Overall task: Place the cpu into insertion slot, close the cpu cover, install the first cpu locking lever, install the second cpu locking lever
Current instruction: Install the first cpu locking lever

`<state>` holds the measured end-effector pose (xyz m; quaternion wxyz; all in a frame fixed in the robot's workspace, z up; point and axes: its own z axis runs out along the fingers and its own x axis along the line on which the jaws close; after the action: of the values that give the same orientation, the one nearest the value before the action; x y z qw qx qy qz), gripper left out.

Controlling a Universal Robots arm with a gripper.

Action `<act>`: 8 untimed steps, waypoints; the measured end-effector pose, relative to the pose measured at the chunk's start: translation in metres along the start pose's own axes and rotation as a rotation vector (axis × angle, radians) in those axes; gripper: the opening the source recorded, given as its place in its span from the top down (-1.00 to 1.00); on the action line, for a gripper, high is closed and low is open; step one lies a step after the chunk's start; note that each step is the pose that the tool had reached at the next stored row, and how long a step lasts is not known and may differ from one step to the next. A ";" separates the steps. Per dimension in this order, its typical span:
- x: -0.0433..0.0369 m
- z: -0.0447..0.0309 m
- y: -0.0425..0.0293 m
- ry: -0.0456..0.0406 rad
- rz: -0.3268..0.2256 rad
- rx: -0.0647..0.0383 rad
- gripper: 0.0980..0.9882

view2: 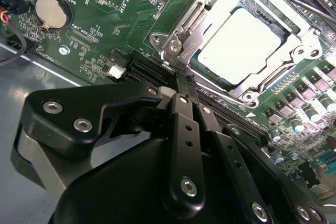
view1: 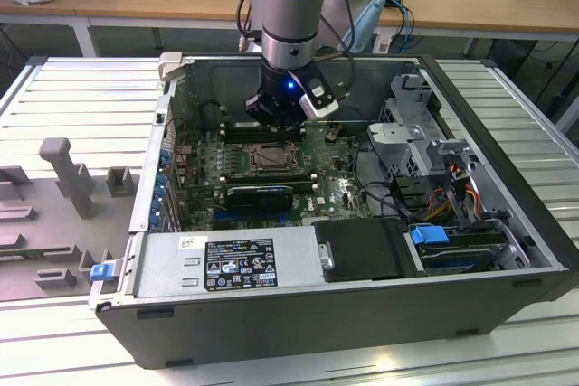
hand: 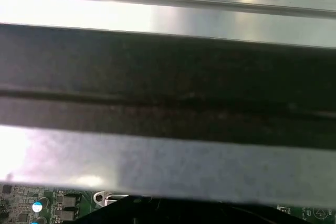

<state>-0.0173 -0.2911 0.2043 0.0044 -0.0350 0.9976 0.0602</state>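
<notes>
The big computer case lies open on the counter, and the green board sits flat inside it. The robot arm reaches down into the case. Its end effector hangs low over the board, just behind the insertion slot as the exterior view shows it.

In the second wrist view the end effector has its two black fingers pressed close together, holding nothing. The tips sit right at a corner of the cpu cover. The cover lies flat over the slot. The cpu rests inside, its pale face showing through the cut-out. A thin locking lever runs along the far side.

The exterior view shows how the arm stands over the case. The second wrist view shows the tips beside the cover.
</notes>
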 end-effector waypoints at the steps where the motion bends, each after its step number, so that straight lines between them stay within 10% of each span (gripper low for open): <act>1: 0.0000 0.0001 0.0000 0.0000 0.000 0.001 0.98; 8: -0.0001 0.0002 0.0001 0.0004 0.000 0.011 0.98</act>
<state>-0.0172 -0.2910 0.2041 0.0044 -0.0350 0.9979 0.0546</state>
